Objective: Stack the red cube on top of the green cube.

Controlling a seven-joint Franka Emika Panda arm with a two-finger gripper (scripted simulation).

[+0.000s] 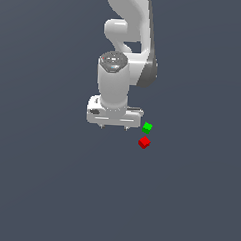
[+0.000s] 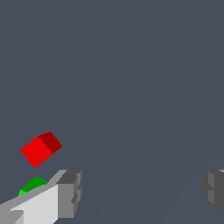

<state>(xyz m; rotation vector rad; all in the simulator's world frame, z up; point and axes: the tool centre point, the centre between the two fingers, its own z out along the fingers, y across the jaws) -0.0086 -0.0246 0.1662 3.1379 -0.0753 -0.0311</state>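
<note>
Resting on a plain dark grey-blue floor: a small, smooth, bright red cube, lying just beside an equally small green cube, apart from it, unstacked. Hovering towards the exterior view's left: a glossy white gripper, gaping wide, gripping nothing, grey blocky fingers spread.

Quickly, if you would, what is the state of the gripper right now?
Gripper: open, holding nothing; the red cube and the green cube lie apart from it.
</note>
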